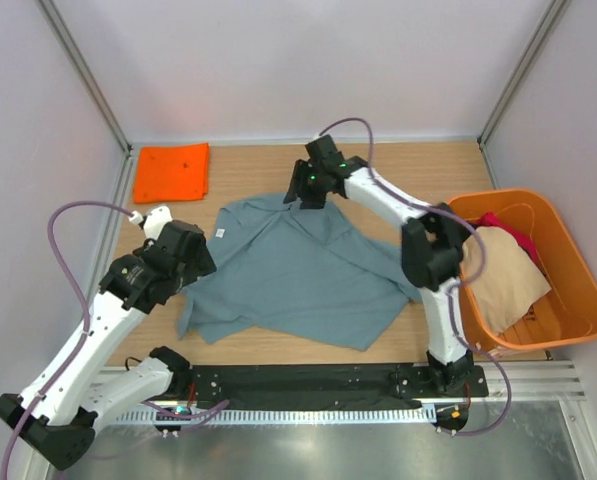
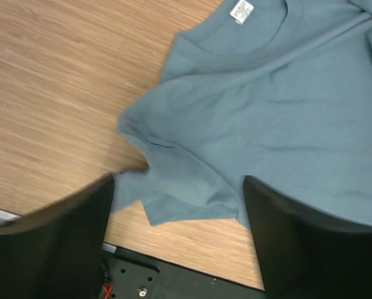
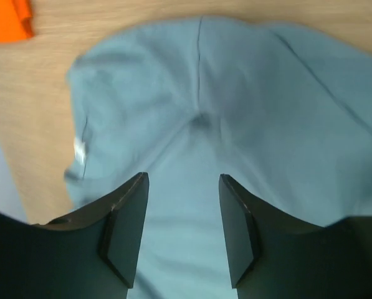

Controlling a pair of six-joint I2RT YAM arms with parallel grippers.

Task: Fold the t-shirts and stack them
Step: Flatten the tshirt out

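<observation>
1. Our left gripper (image 2: 179, 208), fingers spread and empty, hovered with the sleeve of the grey-blue t-shirt (image 2: 267, 112) directly below and the collar just ahead.
2. Our right gripper (image 3: 182, 215), likewise spread, hung over the shirt's far shoulder.
3. The shirt's length ran sideways between them, and we judged the right one nearer.

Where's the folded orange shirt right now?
The orange shirt lies flat at the far left corner of the table in the top view, apart from the grey-blue shirt spread to its right.
</observation>
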